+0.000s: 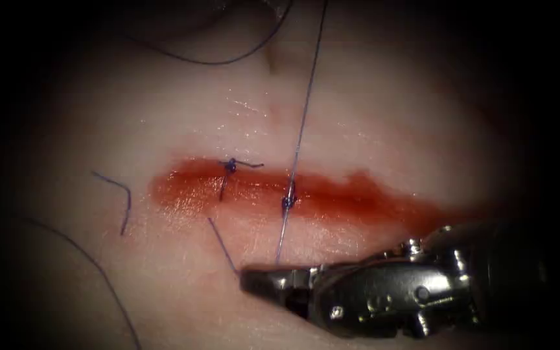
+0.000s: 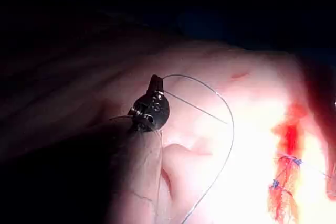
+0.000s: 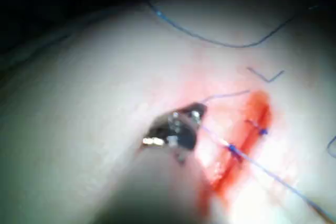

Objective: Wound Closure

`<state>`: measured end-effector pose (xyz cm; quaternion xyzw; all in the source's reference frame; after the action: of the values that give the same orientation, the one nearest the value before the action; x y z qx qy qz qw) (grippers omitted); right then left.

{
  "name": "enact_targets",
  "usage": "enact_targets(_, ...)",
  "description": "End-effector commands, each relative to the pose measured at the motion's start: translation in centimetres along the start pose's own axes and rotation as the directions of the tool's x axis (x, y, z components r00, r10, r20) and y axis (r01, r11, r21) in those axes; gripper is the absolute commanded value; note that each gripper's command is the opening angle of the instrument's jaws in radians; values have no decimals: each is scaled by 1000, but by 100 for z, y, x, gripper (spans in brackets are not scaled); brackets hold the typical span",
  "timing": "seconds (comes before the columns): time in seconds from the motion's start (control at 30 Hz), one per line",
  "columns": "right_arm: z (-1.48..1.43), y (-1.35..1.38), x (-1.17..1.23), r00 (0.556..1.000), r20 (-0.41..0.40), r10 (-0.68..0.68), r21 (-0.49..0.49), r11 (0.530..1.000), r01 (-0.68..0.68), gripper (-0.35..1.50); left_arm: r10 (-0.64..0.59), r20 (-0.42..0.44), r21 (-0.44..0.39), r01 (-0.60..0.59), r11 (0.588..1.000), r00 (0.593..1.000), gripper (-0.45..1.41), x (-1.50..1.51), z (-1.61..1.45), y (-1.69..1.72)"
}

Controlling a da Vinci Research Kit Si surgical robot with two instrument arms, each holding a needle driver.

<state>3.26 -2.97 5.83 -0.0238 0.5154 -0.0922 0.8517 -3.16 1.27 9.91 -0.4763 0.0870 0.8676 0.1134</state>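
- Tissue (image 1: 371,110): pale pork belly surface. The cut (image 1: 332,194) runs with its long axis left to right across the endoscope view and is stained with red fluid (image 1: 183,188).
- Stitches: a finished knot (image 1: 230,165) sits toward the left end of the cut, with short tails. A second knot (image 1: 288,202) sits to its right, near the middle of the cut.
- Thread (image 1: 306,104): one taut strand runs from the upper edge of the endoscope view down to the second knot, slightly tilted from vertical. From the knot, a short strand continues down toward the right tool.
- Right tool (image 1: 260,282): enters from the right below the cut, long axis almost level, tip pointing left. The jaws lie together, and the lower strand ends at their upper edge; a grip on the thread appears likely but cannot be confirmed.
- Loose cut ends of thread (image 1: 124,198) lie on the tissue left of the cut. A further short piece (image 1: 221,245) lies just left of the right tool's tip.
- Left tool (image 2: 152,106): seen in the left wrist view, well away from the cut, with thread curving off beside it. Whether its jaws are apart or together cannot be told.
- Needle: cannot be located.
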Motion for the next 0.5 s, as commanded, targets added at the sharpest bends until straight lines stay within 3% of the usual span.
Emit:
enact_targets(0.03, 8, -11, 0, 1000, 1, 21, 1, 1000, -21, -35, -1, 2, 4, 1, 1000, 1000, -45, -3, 8, 1)
enact_targets(0.27, 9, -18, 3, 999, 0, 45, 13, 999, -45, -35, 5, 15, 25, -5, 1000, 1000, -45, -6, 8, -9)
enact_targets(0.5, 10, -12, 6, 992, 13, 127, -1, 992, -127, -35, 5, 10, 18, -5, 1000, 1000, -45, -5, 8, 2)
